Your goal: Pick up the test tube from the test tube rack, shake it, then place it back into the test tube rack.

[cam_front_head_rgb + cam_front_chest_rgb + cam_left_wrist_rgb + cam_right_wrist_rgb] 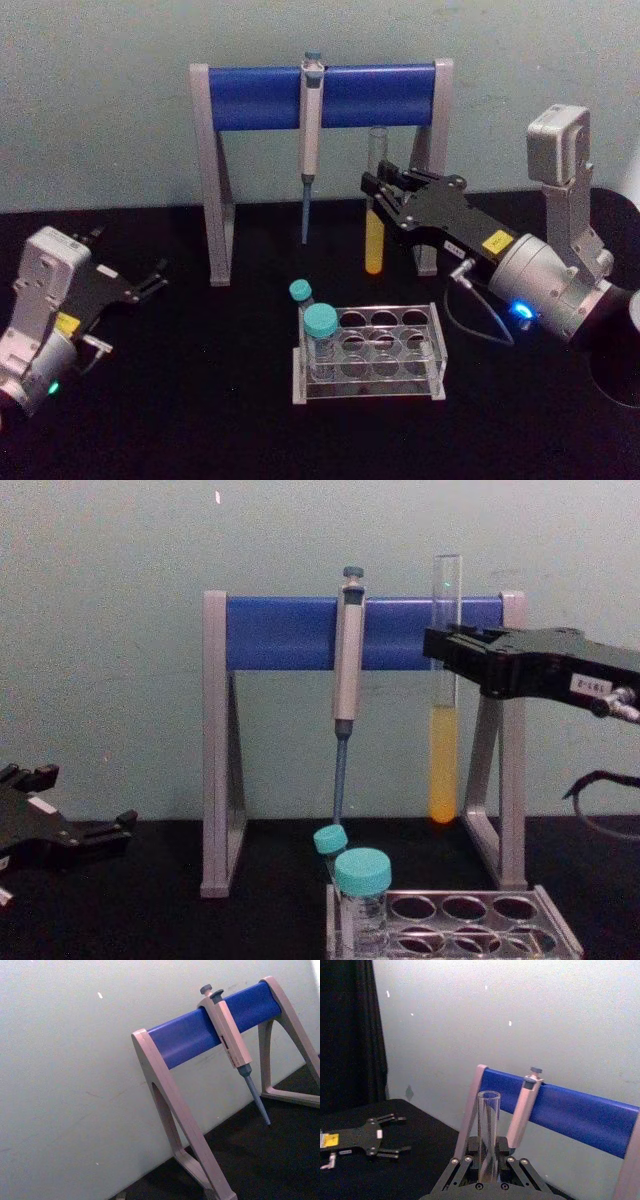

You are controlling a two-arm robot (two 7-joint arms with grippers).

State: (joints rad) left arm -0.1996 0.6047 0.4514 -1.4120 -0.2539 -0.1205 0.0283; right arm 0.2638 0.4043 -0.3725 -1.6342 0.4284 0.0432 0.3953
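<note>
My right gripper is shut on the test tube and holds it upright in the air, above and behind the test tube rack. Yellow-orange liquid fills the tube's lower part, and its open top rises above my fingers. In the chest view the right gripper grips the tube around its upper half. The clear rack sits on the black table with the tube clear of its holes. My left gripper rests open at the left, low over the table.
Two teal-capped vials stand in the rack's left end. Behind it is a grey-and-blue pipette stand with a pipette hanging on it, close behind the held tube. A pale wall backs the table.
</note>
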